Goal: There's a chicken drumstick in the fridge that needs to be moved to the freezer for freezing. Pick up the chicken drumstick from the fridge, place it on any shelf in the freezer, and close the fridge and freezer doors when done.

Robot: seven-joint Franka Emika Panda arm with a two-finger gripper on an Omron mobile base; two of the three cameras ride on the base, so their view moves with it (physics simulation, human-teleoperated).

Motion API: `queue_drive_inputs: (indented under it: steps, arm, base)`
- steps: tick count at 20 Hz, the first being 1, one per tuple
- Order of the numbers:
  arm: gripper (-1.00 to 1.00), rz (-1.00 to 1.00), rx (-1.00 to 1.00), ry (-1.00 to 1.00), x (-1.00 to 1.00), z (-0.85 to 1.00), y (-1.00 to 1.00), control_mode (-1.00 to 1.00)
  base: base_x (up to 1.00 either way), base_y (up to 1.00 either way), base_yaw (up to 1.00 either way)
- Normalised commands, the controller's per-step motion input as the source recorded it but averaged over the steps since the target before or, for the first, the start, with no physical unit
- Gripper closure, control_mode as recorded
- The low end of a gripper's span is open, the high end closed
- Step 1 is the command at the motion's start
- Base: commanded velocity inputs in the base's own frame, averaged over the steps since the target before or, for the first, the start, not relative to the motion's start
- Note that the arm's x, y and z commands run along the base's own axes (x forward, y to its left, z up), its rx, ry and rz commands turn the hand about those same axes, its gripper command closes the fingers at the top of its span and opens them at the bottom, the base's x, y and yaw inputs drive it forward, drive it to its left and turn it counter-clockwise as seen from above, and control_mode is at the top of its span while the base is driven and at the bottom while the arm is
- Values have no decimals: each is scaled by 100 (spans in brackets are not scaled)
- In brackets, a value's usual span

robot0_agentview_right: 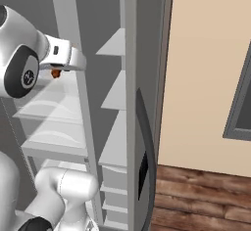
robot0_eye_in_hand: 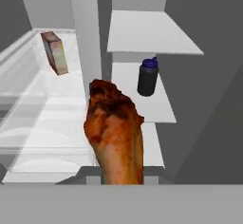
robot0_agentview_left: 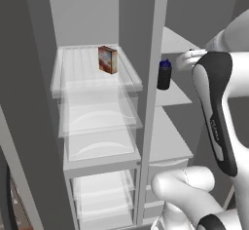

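The orange-brown chicken drumstick (robot0_eye_in_hand: 116, 133) fills the lower middle of the hand view, and my gripper (robot0_eye_in_hand: 121, 176) is shut on it. It hangs in front of the upright divider between the fridge (robot0_agentview_left: 92, 73) and the freezer (robot0_agentview_left: 170, 126). In the right base view a small orange piece of the drumstick (robot0_agentview_right: 55, 72) shows under the hand (robot0_agentview_right: 63, 58). The freezer's solid pale shelves (robot0_eye_in_hand: 154, 33) lie ahead and to the right in the hand view. Both doors stand open: the fridge door (robot0_agentview_left: 19, 107) at left, the freezer door (robot0_agentview_right: 142, 166) with its black panel at right.
A dark bottle with a blue cap (robot0_agentview_left: 164, 75) (robot0_eye_in_hand: 147, 77) stands on a middle freezer shelf (robot0_eye_in_hand: 161, 107). A reddish-brown box (robot0_agentview_left: 107, 59) (robot0_eye_in_hand: 55, 52) stands on the upper clear fridge shelf. White drawers (robot0_agentview_left: 165, 168) sit below the freezer shelves. A beige wall (robot0_agentview_right: 211, 68) lies right of the open freezer door.
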Motion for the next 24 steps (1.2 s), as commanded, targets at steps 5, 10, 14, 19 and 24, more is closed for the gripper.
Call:
queue_drive_inputs:
  steps: [5,10,14,19,24]
  arm:
    - [100,0,3,-20,35,-4,-30,-100]
    - [100,0,2,-7,53,0,-25,-100]
    - [100,0,0,0,63,0,-1,-100]
    - [100,0,0,5,59,4,-6,-100]
    - [100,0,0,0,55,0,-24,-100]
  base:
    - [0,0,0]
    - [0,0,0]
    - [0,0,0]
    - [0,0,0]
    - [0,0,0]
